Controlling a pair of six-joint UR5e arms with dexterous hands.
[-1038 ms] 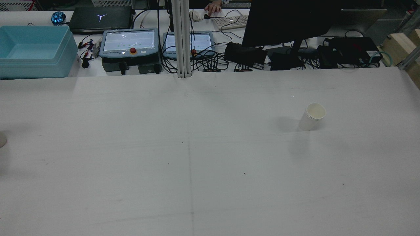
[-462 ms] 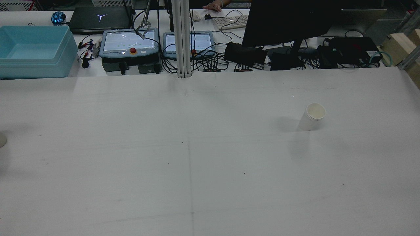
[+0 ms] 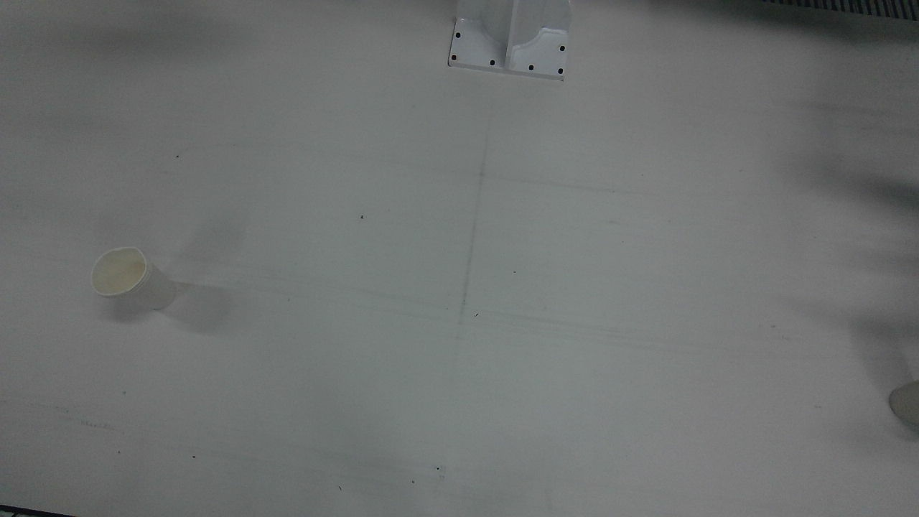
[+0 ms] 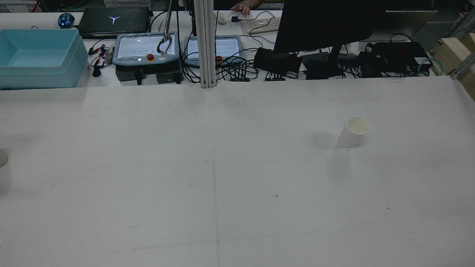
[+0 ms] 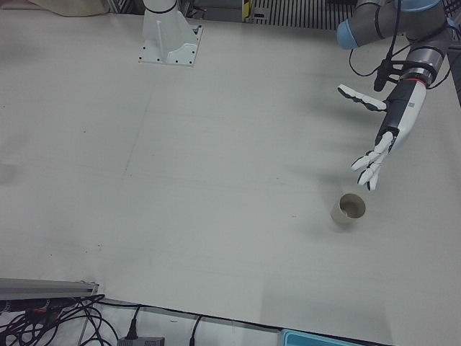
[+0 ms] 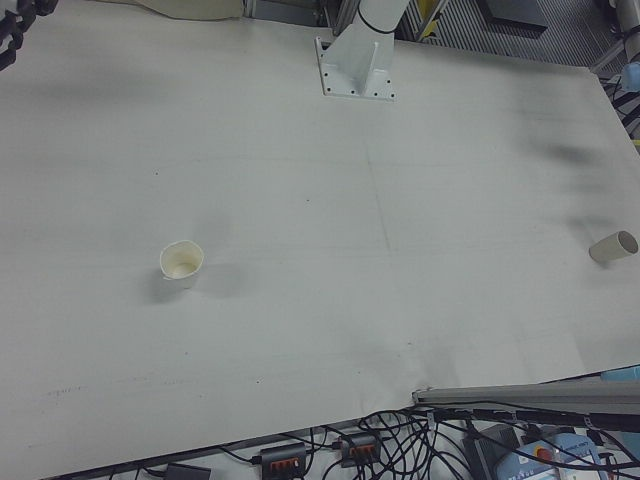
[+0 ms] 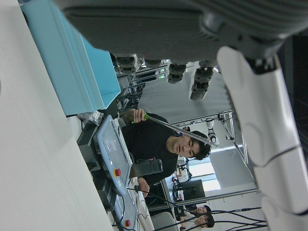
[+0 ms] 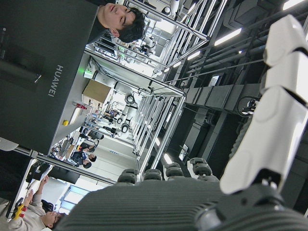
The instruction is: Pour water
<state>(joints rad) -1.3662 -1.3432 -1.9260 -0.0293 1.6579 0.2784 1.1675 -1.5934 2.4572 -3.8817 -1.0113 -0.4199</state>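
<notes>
Fingers (image 8: 276,120) spread beside monitor (image 8: 36,62) reading "HUAWEI".

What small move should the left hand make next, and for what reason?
Probably lower the left hand toward the brown paper cup. The hand is open, holds nothing, and hovers near and well higher than that upright cup without touching it.
</notes>
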